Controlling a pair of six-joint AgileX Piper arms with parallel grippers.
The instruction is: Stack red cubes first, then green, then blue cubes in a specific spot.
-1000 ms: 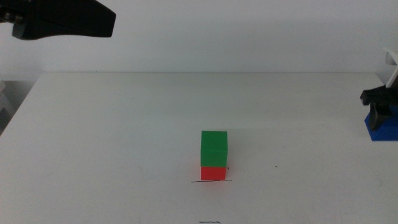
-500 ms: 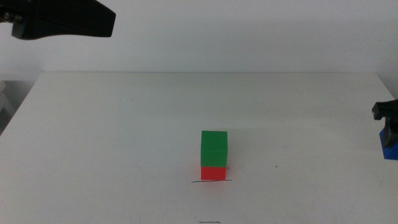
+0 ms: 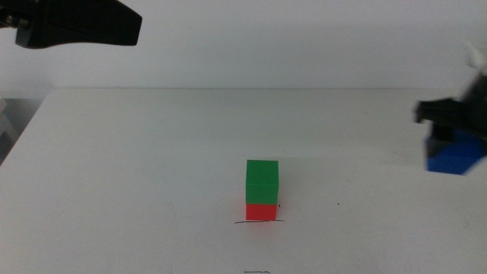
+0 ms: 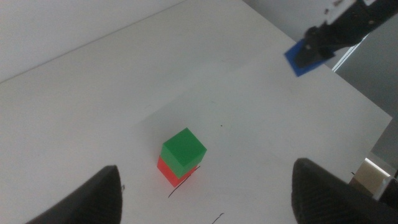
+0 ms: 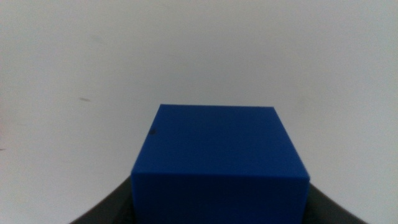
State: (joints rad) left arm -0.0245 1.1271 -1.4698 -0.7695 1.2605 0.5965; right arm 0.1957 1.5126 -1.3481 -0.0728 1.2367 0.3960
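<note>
small matte green cube (image 3: pixel 262 181) atop small matte red cube (image 3: pixel 261 211), lower centre, on thin black pen stroke (image 3: pixel 259 222) | right end effector (image 3: pixel 450 133) clamps matte deep blue cube (image 3: pixel 454 155), right edge, above worktop | left end effector (image 4: pixel 205 186) spread wide, upper left | plain white worktop (image 3: pixel 152 167), pale wall behind

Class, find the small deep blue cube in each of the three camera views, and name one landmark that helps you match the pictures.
Middle view: small matte deep blue cube at the far right edge, held off the table by the right gripper.
Left wrist view: blue cube near the upper right, under dark jaws.
Right wrist view: blue cube fills the lower centre, between jaws.
Shared landmark: plain green cube on the red cube, absent from the right wrist view.
</note>
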